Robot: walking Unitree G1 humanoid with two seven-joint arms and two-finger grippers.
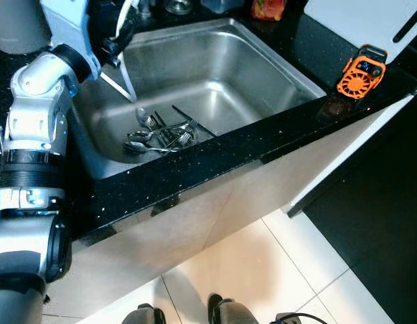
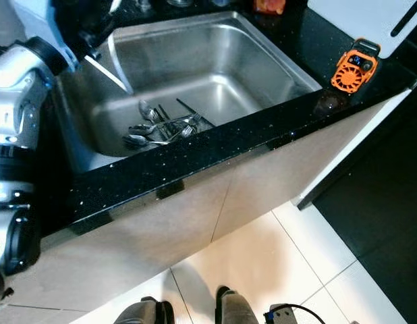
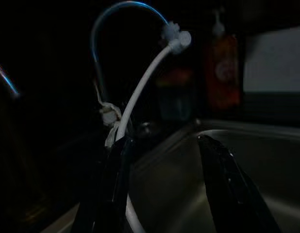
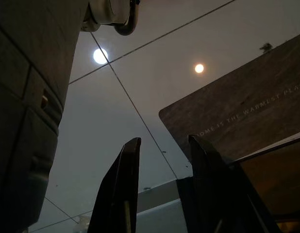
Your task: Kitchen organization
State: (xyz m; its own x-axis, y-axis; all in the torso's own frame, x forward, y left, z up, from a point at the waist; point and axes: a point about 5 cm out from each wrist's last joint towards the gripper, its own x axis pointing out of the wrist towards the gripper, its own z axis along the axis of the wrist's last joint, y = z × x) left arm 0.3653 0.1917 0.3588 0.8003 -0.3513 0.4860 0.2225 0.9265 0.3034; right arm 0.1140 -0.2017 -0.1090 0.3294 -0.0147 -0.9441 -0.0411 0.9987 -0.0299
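Silver-grey jointed left arm (image 1: 34, 128) banded with black rings; long black tapered fingers (image 3: 116, 184); white cable (image 3: 145, 82) running beside them.

sink (image 1: 276, 64): silver steel | countertop (image 1: 215, 158): black, white-speckled | fan (image 1: 360, 71): orange-black | floor (image 1: 262, 270): cream tiles

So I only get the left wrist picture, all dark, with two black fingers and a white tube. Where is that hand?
Observer: The left gripper is at the far left corner of a steel sink, fingers apart, holding nothing.
Operator: Anything in the sink?
Observer: A pile of cutlery, spoons and forks, lies on its floor near the front wall.
Operator: And on the counter?
Observer: An orange gadget sits on the black counter, right of the sink.
Operator: The other hand?
Observer: The right gripper hangs low over the floor tiles, fingers apart.
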